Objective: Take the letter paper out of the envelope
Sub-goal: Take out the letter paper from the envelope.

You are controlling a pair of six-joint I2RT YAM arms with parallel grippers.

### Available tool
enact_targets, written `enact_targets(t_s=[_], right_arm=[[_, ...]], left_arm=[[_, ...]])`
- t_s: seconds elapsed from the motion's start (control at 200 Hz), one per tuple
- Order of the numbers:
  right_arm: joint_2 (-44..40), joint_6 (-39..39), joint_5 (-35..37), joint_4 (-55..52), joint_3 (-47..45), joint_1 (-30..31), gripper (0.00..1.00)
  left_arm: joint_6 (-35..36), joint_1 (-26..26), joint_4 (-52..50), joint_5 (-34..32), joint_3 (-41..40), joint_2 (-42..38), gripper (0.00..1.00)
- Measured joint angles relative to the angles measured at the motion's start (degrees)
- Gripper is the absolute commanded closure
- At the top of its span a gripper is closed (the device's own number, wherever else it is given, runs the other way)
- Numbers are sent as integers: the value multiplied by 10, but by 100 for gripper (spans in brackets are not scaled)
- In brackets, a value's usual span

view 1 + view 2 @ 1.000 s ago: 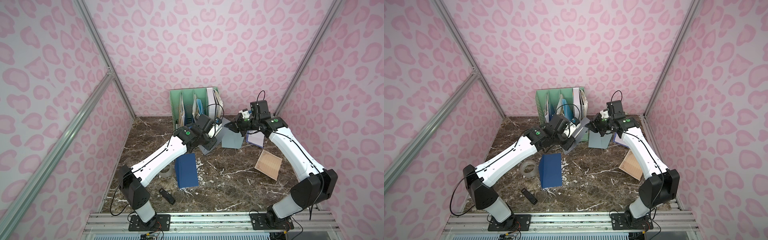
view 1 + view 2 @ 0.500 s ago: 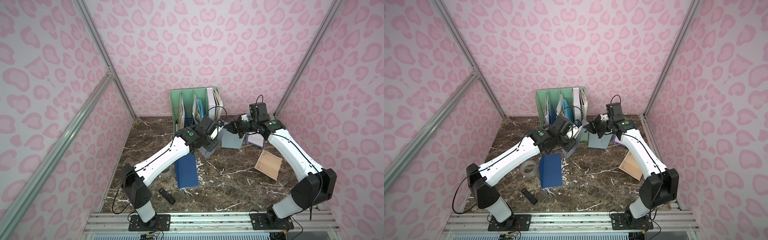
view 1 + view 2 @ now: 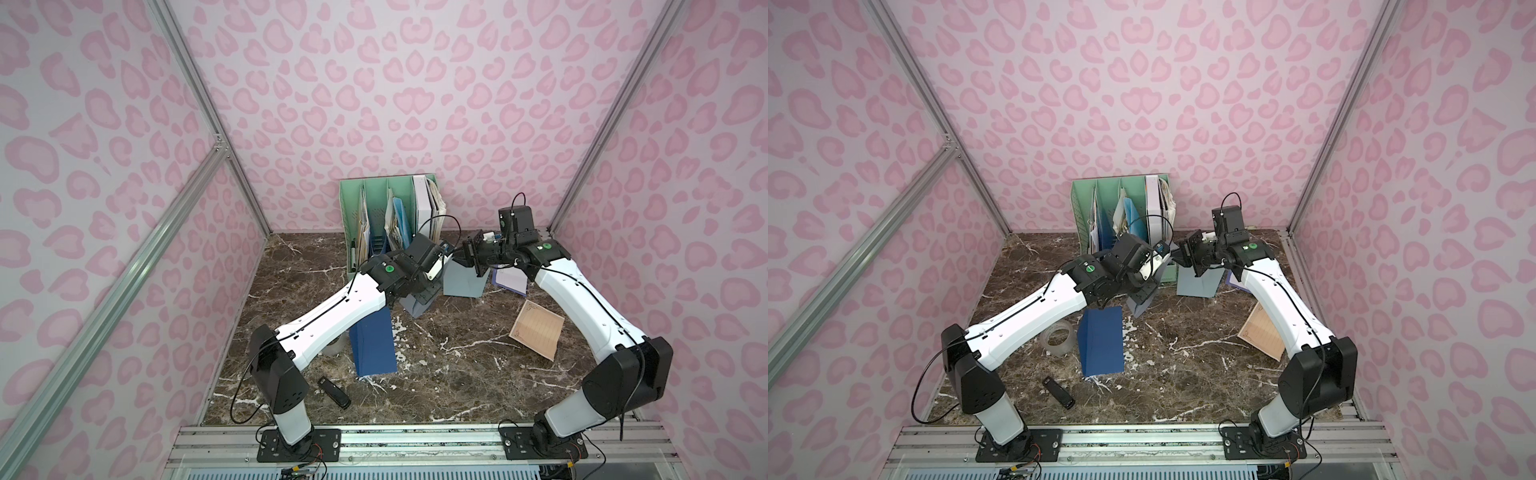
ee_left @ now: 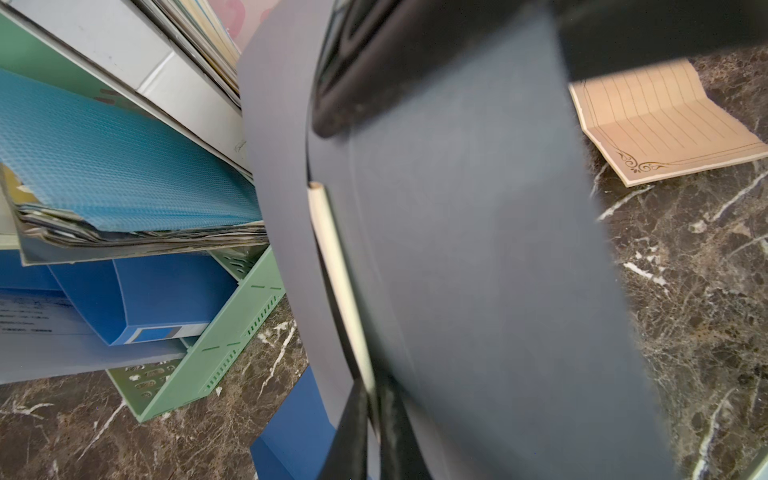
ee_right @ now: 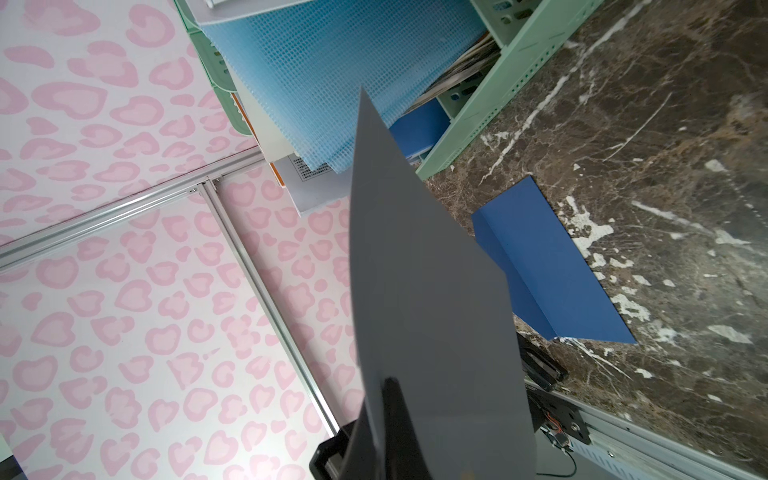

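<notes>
Closed since a second ago: my left gripper (image 4: 374, 432), now pinching the letter paper (image 4: 340, 270) edge. My right gripper (image 5: 374, 432) clamps the grey envelope (image 5: 428, 291), held above the middle of the desk.

Left arm (image 3: 332, 316) and right arm (image 3: 582, 299): white shells, black joints, each on a black base plate (image 3: 270, 446) with screws. Green round sticker (image 3: 390, 268) far up from the plate, thin black cable (image 3: 231, 405) looping beside it. Left gripper (image 4: 374, 419) and right gripper (image 5: 374, 432) black.
</notes>
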Motion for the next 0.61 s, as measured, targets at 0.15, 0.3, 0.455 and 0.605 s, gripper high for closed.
enact_targets(t_s=[0.15,0.3,0.455,0.605], right_arm=[[-1,3,1,0,-5,0,100],[-1,6,1,0,-7,-1,100],[-3,6,1,-4,-8,-6,100],[-5,6,2,-8,-9,-12,100]], left_arm=[[0,-1,-6,-2,3,2,100],[0,-2,-8,1,3,2,100],[-4,-2,-8,12,3,-6,100],[-17,-2,-3,31,3,-18,100]])
